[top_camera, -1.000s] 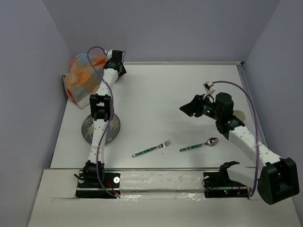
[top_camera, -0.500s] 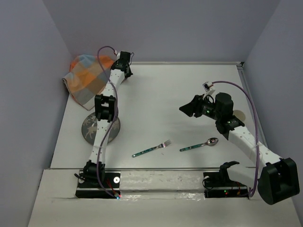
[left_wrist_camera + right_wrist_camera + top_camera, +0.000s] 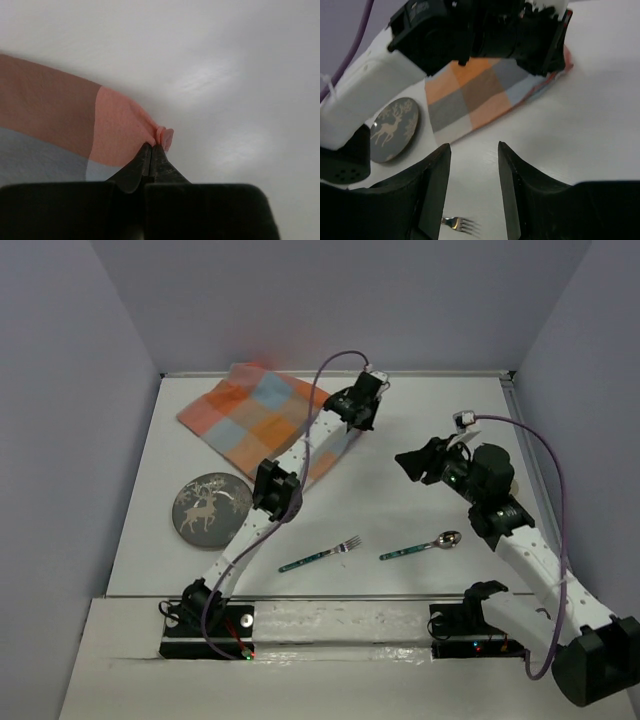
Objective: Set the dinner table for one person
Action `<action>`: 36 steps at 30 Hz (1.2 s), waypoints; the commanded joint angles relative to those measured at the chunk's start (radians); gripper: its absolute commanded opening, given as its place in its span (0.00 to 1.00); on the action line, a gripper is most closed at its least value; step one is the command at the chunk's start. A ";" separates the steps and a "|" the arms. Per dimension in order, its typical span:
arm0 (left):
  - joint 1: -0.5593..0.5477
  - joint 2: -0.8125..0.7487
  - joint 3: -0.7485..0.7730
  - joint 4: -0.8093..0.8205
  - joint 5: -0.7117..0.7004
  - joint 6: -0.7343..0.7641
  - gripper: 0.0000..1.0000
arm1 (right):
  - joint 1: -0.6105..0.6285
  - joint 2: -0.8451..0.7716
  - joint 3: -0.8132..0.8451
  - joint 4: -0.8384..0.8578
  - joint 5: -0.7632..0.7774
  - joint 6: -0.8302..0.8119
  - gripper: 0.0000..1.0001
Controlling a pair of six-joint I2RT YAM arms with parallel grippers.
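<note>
Left gripper [image 3: 152, 150] is pinching one corner of the checked cloth [image 3: 255, 415], its jaws fully closed on the fabric, and is holding it far out over the middle of the white table [image 3: 440, 400]. At the left, the deer plate [image 3: 211, 505] is lying just in front of the cloth, seemingly not touching it. From the held corner the cloth is spreading away to the left, so its long axis is running slantwise from back-left to centre. Nearer the front, the fork [image 3: 322, 555] and then the spoon [image 3: 422, 547] are lying side by side, handles pointing left. Just to the right of the held corner the right gripper [image 3: 472, 150] is hovering with jaws apart, holding nothing. I judge the left arm is the one placing the cloth.
</note>
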 commanded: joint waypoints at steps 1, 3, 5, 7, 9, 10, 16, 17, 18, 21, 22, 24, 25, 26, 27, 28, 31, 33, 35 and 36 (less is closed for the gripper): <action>-0.125 -0.030 0.103 -0.095 0.084 0.097 0.00 | 0.010 -0.181 -0.008 -0.039 0.321 -0.052 0.47; -0.156 -0.069 0.089 -0.103 0.065 0.117 0.00 | 0.010 -0.282 -0.025 -0.053 0.439 -0.052 0.43; -0.182 -0.107 0.087 -0.106 0.062 0.120 0.00 | 0.010 -0.334 -0.035 -0.063 0.528 -0.046 0.41; -0.184 -0.184 0.074 -0.109 0.068 0.122 0.00 | 0.010 -0.386 -0.045 -0.067 0.583 -0.040 0.37; -0.184 -0.240 0.046 -0.117 0.064 0.123 0.00 | 0.010 -0.405 -0.051 -0.073 0.613 -0.034 0.34; -0.185 -0.292 0.002 -0.123 0.050 0.123 0.00 | 0.010 -0.416 -0.052 -0.076 0.634 -0.031 0.33; -0.187 -0.444 -0.187 -0.192 -0.027 0.123 0.00 | 0.010 -0.417 -0.052 -0.086 0.673 -0.023 0.32; -0.188 -0.466 -0.195 -0.195 -0.045 0.123 0.00 | 0.010 -0.411 -0.049 -0.087 0.674 -0.027 0.32; -0.191 -0.516 -0.210 -0.201 -0.057 0.122 0.00 | 0.010 -0.390 -0.043 -0.093 0.671 -0.027 0.32; -0.194 -0.660 -0.323 -0.175 -0.067 0.123 0.00 | 0.010 -0.326 -0.028 -0.096 0.634 -0.038 0.32; -0.194 -0.708 -0.372 -0.162 -0.070 0.123 0.00 | 0.010 -0.304 -0.022 -0.096 0.624 -0.038 0.32; -0.194 -0.855 -0.583 -0.087 -0.077 0.122 0.00 | 0.010 -0.238 -0.003 -0.096 0.591 -0.044 0.33; -0.194 -0.907 -0.659 -0.056 -0.076 0.117 0.00 | 0.010 -0.215 0.004 -0.096 0.553 -0.044 0.34; -0.194 -0.952 -0.737 -0.003 -0.065 0.110 0.00 | 0.010 -0.196 0.012 -0.096 0.532 -0.044 0.35; -0.194 -1.030 -0.803 0.019 -0.053 0.102 0.00 | 0.010 -0.177 0.017 -0.096 0.515 -0.046 0.36; -0.194 -1.069 -0.936 0.041 -0.042 0.078 0.00 | 0.010 -0.146 0.026 -0.098 0.481 -0.046 0.36; -0.194 -1.217 -1.223 0.166 0.011 0.044 0.00 | 0.010 -0.101 0.037 -0.096 0.432 -0.050 0.40; -0.194 -1.310 -1.400 0.254 0.013 0.011 0.00 | 0.010 -0.057 0.049 -0.098 0.384 -0.055 0.48; -0.194 -1.362 -1.486 0.295 -0.019 -0.011 0.00 | 0.010 -0.022 0.060 -0.096 0.355 -0.055 0.52; -0.194 -1.386 -1.521 0.332 -0.033 -0.022 0.00 | 0.010 -0.005 0.060 -0.096 0.352 -0.057 0.55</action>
